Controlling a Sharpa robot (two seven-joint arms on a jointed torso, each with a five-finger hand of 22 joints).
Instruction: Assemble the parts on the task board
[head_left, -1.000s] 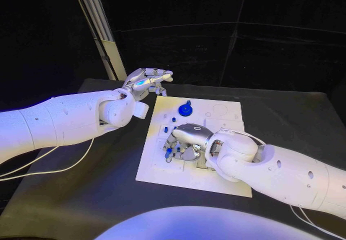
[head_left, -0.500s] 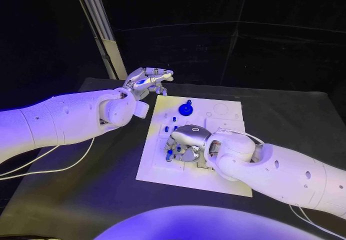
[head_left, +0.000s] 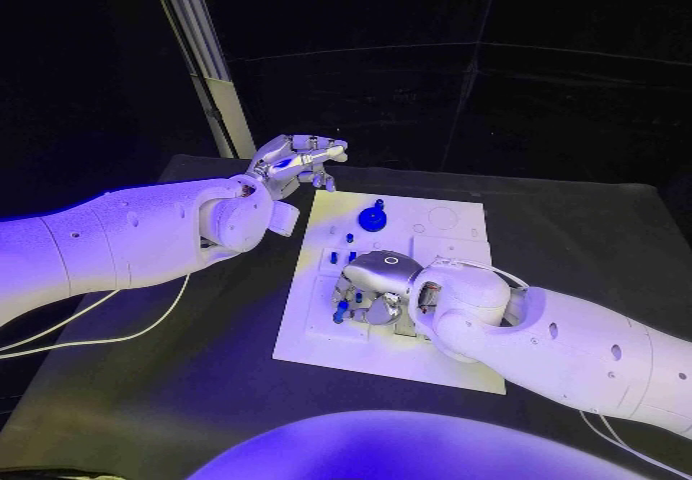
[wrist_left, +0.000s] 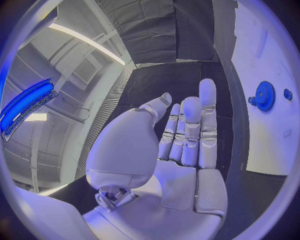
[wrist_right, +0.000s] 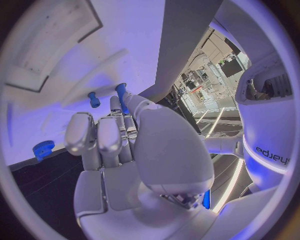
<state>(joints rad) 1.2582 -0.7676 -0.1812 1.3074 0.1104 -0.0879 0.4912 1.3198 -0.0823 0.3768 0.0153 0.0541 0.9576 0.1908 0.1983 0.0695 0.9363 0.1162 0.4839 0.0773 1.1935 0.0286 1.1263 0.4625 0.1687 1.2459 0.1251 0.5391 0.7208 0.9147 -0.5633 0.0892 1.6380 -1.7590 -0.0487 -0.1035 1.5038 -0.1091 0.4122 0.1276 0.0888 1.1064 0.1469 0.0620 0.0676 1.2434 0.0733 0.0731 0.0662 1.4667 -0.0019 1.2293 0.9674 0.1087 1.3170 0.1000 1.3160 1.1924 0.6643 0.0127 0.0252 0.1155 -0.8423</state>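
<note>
While right hand (head_left: 378, 285) covers task board (head_left: 447, 225), maybe seven blue parts (head_left: 372, 217) visible.

We see a flat black table (head_left: 173, 390) with a dull, dark top. A flat white plate, the task board (head_left: 346, 348), lies right on the table, in the middle. It is a rectangle and sits a bit turned, with its long sides running away from us. Bare black table shows on every side of the white board. A thin white cable (head_left: 108, 340) also hangs from the left arm over the table, near its left edge, and curves above the dark top.
</note>
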